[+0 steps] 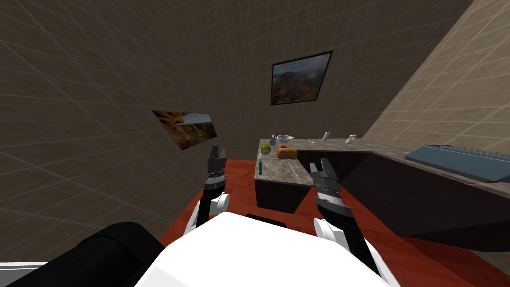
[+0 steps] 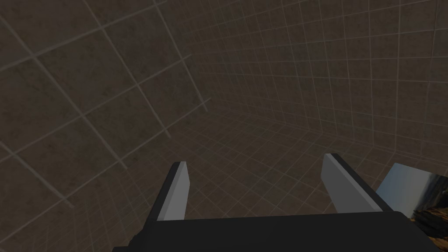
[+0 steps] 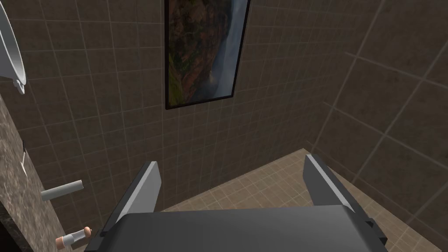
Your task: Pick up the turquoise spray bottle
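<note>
**Standoff from the counter: hazards ahead of any reach**

Both arms are raised ahead of the chest, well short of the counter [image 1: 279, 175]. The left gripper [image 1: 217, 151] is seen with its blades spread wide and nothing between them. The right gripper [image 1: 320, 165] is likewise wide and empty.

The turquoise spray bottle [image 1: 272, 140] is taken to be the thin teal stick-like thing close to the near edge of the stone-patterned top. It stands well away from a white bowl [image 1: 285, 137] and the tiled wall [image 1: 99, 99]. Farther along the same top are noted a green lettuce [image 1: 266, 148], a small red item [image 1: 283, 146], a brown loaf [image 1: 287, 153] and a small bluish bottle close to the bowl.

Hazards, as judged:
- Wrong target. The bluish bottle is farther off and of a similar hue, so it could be grasped in error if colour alone is trusted.
- Overreach. The bottle sits at the near end, and a reach begun from this standoff would likely fall short or leave the arm fully stretched.
- Clutter strike. A low approach along the top could send the lettuce rolling or shove the loaf.
- Bowl contact. Wide blades carried far past the bottle may catch the bowl's rim.
- Toppling. A small upright bottle is easily tipped if one blade touches first.
- Base contact with the counter's dark front, if the approach is closed too fast.
</note>
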`<state>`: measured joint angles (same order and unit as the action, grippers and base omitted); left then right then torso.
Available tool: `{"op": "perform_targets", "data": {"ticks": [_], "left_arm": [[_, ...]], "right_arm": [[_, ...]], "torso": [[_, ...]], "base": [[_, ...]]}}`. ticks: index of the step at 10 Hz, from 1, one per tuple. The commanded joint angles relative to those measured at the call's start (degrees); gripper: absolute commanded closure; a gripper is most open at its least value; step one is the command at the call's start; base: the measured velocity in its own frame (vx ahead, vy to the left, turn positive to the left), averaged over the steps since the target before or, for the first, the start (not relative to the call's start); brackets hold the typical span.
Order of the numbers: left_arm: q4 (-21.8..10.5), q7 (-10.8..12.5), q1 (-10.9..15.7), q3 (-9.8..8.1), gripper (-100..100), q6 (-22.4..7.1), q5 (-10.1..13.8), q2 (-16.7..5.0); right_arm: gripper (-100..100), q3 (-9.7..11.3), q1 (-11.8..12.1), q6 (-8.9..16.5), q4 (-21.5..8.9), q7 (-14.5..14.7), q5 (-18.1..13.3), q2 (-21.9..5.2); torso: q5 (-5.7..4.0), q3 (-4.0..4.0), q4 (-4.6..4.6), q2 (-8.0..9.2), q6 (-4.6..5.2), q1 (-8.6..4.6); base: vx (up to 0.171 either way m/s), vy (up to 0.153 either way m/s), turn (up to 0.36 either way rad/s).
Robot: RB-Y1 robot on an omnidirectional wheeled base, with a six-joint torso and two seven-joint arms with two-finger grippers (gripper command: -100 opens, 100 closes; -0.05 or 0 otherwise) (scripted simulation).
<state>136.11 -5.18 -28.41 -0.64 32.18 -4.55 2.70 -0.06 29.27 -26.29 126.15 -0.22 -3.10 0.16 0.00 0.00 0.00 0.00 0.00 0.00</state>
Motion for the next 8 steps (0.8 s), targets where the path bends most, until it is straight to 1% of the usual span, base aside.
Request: {"op": "perform_targets", "data": {"ticks": [1, 3, 5, 8], "left_arm": [[0.00, 0.00, 0.00, 0.00, 0, 0.00, 0.00, 0.00], [0.00, 0.00, 0.00, 0.00, 0, 0.00, 0.00, 0.00], [0.00, 0.00, 0.00, 0.01, 0, 0.00, 0.00, 0.01], [0.00, 0.00, 0.00, 0.01, 0, 0.00, 0.00, 0.01]], "right_arm": [[-100, -0.05, 0.18, 0.30, -0.07, 0.20, -0.46, -1.84], [-100, -0.17, 0.58, 0.95, -0.25, 0.66, -1.49, -4.52], [-100, -0.35, 1.13, 1.88, -0.54, 1.34, -2.95, -7.19], [-100, -0.75, 2.10, 3.57, -1.16, 2.67, -5.61, -11.08]], "torso": [[0.00, 0.00, 0.00, 0.00, 0.00, 0.00], [0.03, -0.02, -0.01, -0.04, 0.00, 0.17], [0.08, -0.01, -0.01, -0.02, 0.00, 0.34], [0.13, -0.05, -0.02, -0.09, 0.00, 0.56]], "base": [[0.007, 0.021, 0.012], [0.010, 0.070, 0.017], [0.011, 0.102, 0.019], [0.027, 0.142, 0.019]]}}
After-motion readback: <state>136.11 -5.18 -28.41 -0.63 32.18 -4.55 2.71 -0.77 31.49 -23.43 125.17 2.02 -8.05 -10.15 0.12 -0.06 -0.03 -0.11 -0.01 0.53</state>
